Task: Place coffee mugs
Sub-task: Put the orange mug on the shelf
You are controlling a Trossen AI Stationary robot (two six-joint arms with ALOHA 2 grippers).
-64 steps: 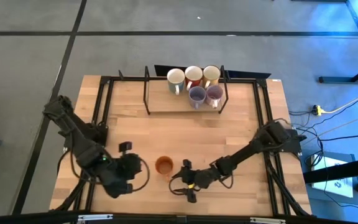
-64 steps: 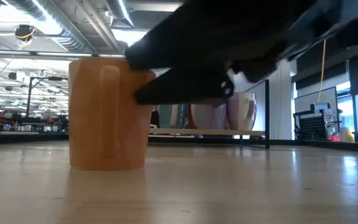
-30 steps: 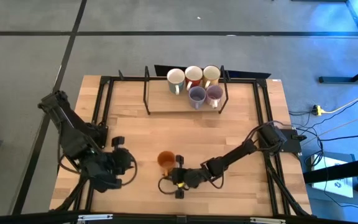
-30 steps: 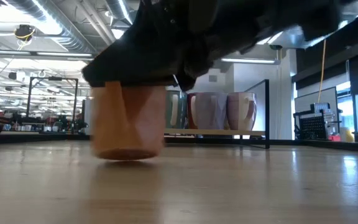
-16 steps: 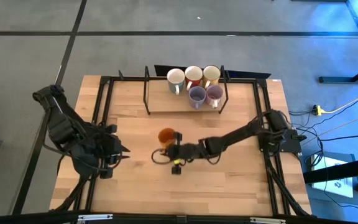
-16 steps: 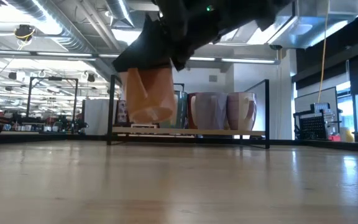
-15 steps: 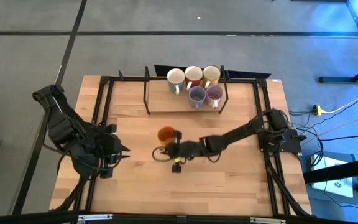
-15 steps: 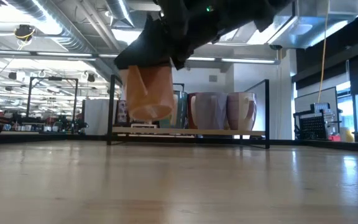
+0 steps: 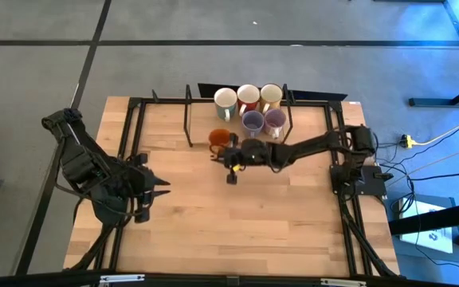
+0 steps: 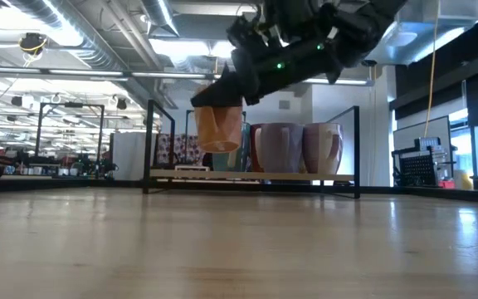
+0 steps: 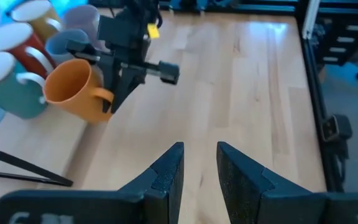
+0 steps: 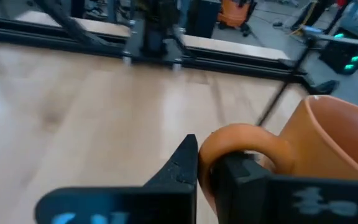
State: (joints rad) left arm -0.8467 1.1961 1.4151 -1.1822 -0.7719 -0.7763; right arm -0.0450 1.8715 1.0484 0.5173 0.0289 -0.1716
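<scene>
The bench [image 9: 277, 215] carries a black wire rack [image 9: 188, 119] at its far edge, with five mugs [image 9: 249, 108] grouped there. The right gripper [image 9: 228, 155] holds the orange mug [image 9: 218, 139] by its handle, fingers [image 12: 180, 163] clamped on it, raised clear of the bench just beside the grouped mugs. The left gripper [image 9: 151, 190] waits near the left edge, fingers [image 11: 168, 169] narrowly parted.

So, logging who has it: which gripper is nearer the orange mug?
Right. The right gripper is shut on the orange mug by its handle, holding it above the table beside the other mugs; the left gripper waits well off.
</scene>
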